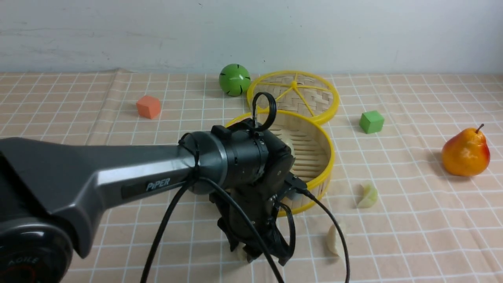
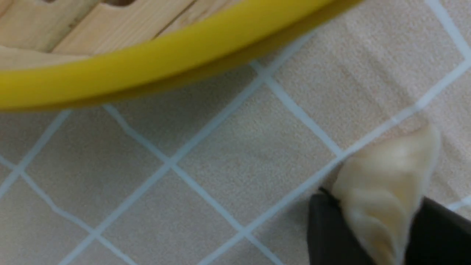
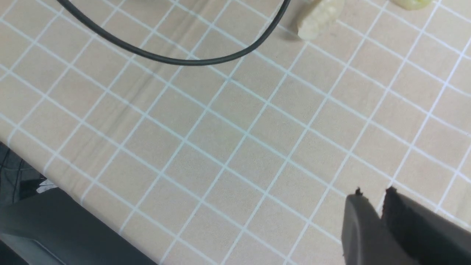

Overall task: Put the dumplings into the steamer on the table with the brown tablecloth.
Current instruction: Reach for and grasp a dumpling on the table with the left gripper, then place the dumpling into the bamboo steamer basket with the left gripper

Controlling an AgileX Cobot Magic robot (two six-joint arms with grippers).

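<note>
My left gripper [image 1: 259, 255] is low over the brown tablecloth [image 1: 412, 236], just in front of the steamer [image 1: 328, 157]. In the left wrist view the left gripper [image 2: 371, 206] is closing on a cream dumpling [image 2: 386, 184], with the steamer's yellow rim [image 2: 147, 70] close by. Two more dumplings lie on the cloth to the steamer's right, one greenish [image 1: 368, 195] and one cream [image 1: 334, 239]. A pale shape [image 1: 288, 146] inside the steamer is mostly hidden by my arm. My right gripper [image 3: 373, 193] is slightly open and empty above bare cloth. It is out of the front view.
The flat woven lid [image 1: 292, 94] lies behind the steamer. A green ball [image 1: 234, 79], an orange cube [image 1: 148, 107], a green cube [image 1: 371, 122] and a pear [image 1: 465, 151] stand around. A black cable [image 3: 184, 60] hangs over the cloth near the table's front edge.
</note>
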